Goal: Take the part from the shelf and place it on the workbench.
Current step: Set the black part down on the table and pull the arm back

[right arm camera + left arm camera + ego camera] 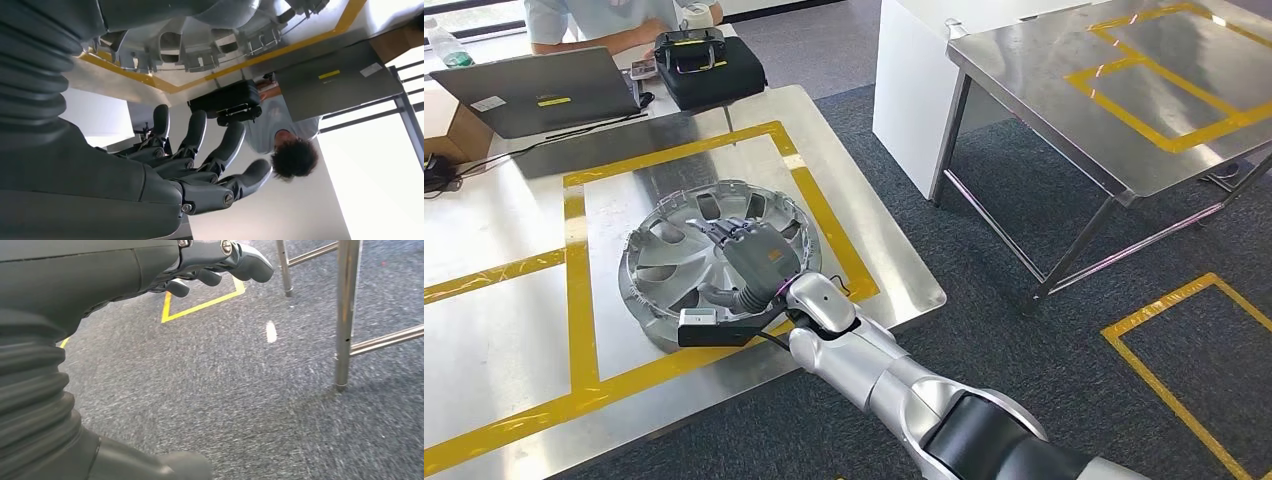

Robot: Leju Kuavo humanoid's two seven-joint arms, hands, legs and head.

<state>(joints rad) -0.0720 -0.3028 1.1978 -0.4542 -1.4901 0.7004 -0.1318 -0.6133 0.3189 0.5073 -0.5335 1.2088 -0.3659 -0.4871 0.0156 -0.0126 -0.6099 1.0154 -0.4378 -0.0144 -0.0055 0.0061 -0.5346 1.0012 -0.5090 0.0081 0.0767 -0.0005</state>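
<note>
The hubcap (714, 260) is seen lying flat on the steel table (504, 330), inside the rectangle of yellow tape (576, 290) near the table's front edge. The right hand (749, 250) is held over the hubcap's centre, fingers (227, 145) straightened and slightly apart, nothing gripped; contact with the hubcap cannot be told. The left hand (210, 265) hangs above grey carpet (225, 405), fingers loosely curled, nothing held. A laptop (539, 90) and a black case (709, 65) are noted at the table's far side.

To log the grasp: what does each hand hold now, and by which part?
Nothing is held. The right hand hovers open over the wheel cover; the left hand hangs empty.
</note>
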